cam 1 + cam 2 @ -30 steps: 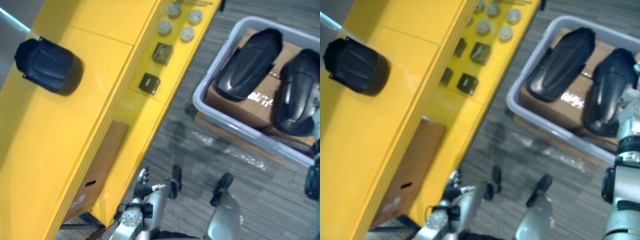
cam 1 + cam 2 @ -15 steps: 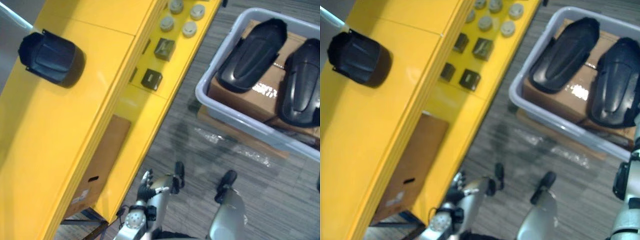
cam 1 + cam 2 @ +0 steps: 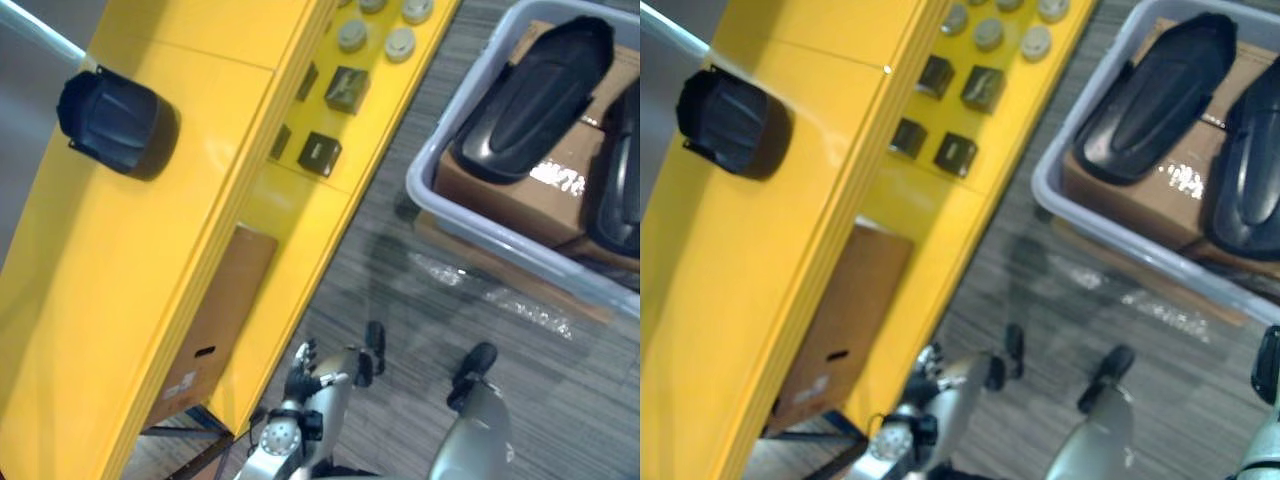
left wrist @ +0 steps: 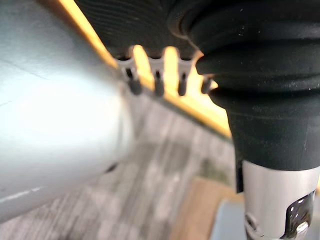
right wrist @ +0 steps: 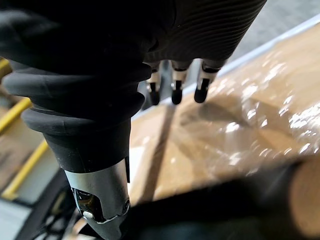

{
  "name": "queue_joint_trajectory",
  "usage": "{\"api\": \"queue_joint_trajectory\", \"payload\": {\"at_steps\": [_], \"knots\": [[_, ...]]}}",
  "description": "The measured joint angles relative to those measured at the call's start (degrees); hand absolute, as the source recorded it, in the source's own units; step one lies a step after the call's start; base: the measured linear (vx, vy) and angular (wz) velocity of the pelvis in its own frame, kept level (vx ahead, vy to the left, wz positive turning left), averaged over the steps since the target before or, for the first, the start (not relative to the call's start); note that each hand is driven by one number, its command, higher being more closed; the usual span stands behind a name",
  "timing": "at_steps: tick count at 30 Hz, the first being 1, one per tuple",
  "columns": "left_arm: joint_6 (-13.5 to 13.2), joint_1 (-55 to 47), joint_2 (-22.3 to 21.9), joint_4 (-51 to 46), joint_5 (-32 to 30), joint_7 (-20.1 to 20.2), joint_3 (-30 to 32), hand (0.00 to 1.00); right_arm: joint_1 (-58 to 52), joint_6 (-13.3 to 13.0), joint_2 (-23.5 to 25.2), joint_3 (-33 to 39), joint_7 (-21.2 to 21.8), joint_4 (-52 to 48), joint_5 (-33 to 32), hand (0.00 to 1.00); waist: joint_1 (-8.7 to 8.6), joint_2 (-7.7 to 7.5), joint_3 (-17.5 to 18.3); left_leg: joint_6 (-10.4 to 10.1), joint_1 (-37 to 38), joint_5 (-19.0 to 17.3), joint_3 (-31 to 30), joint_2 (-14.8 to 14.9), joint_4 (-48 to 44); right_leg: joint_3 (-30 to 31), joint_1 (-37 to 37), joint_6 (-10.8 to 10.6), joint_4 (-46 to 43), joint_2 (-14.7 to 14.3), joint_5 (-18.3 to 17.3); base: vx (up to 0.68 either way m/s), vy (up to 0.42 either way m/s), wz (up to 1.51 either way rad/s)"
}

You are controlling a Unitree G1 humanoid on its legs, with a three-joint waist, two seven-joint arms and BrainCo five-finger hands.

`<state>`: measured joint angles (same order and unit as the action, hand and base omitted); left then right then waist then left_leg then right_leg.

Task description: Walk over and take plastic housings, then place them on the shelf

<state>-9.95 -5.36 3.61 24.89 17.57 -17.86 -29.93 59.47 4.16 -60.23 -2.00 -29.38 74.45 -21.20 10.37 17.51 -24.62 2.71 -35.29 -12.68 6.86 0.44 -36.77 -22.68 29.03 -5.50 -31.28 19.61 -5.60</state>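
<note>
Change: your view swings; housings (image 3: pixel 530 100) now 2 o'clock.
Fingers: left hand (image 3: pixel 303 368), right hand (image 5: pixel 175 91) slack, empty.
Next: approach bin (image 3: pixel 500 235).

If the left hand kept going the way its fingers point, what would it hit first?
Probably the yellow shelf: the open left hand hangs beside it, and in the wrist view its fingertips aim at the shelf's edge. Depth is unclear, so it might pass just under it.
</note>
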Motion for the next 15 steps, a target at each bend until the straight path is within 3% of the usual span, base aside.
{"api": "queue_joint_trajectory", "payload": {"at_steps": [3, 9, 12, 15], "knots": [[0.0, 1.3, 0.0, 1.2, 0.1, 0.0, 0.0, 0.00, -0.1, -1.4, 0.0, -0.9, -6.1, -2.4, 1.9, 0.00, 0.62, 0.01, 0.0, 0.0, -1.2, -1.7, -0.1, 0.2, -3.4, 0.7, 1.6, 0.1, -4.5, 1.0, -2.5, -0.03, -0.011, 0.01], [-0.1, 1.3, 0.0, 0.8, 0.5, 0.0, -0.2, 0.00, 0.3, -4.3, -0.1, 1.4, -19.5, -7.2, 8.2, 0.00, 0.13, 0.05, 0.0, -0.1, -1.0, -1.8, -0.1, 0.7, -3.7, 0.7, 1.6, 0.0, -5.0, 0.8, -2.8, 0.00, -0.006, -0.01], [-0.1, 1.1, 0.0, 0.7, 0.5, 0.0, -0.2, 0.00, 1.5, -4.4, -0.3, 1.7, -22.0, -10.7, 8.9, 0.00, -0.28, 0.05, 0.0, -0.1, -0.6, -1.8, 0.0, 1.0, -3.9, 0.8, 1.2, 0.1, -4.9, 0.5, -2.8, 0.00, -0.016, -0.05], [0.0, 0.9, 0.0, 0.3, 0.6, 0.4, -0.1, 0.00, 2.2, -5.5, -0.7, 1.4, -20.2, -14.6, 8.5, 0.00, -0.32, 0.04, 0.0, -0.3, 0.2, -2.0, 0.1, 1.4, -3.8, 1.0, 0.7, 0.2, -5.0, 0.2, -2.9, -0.02, -0.012, -0.07]]}}
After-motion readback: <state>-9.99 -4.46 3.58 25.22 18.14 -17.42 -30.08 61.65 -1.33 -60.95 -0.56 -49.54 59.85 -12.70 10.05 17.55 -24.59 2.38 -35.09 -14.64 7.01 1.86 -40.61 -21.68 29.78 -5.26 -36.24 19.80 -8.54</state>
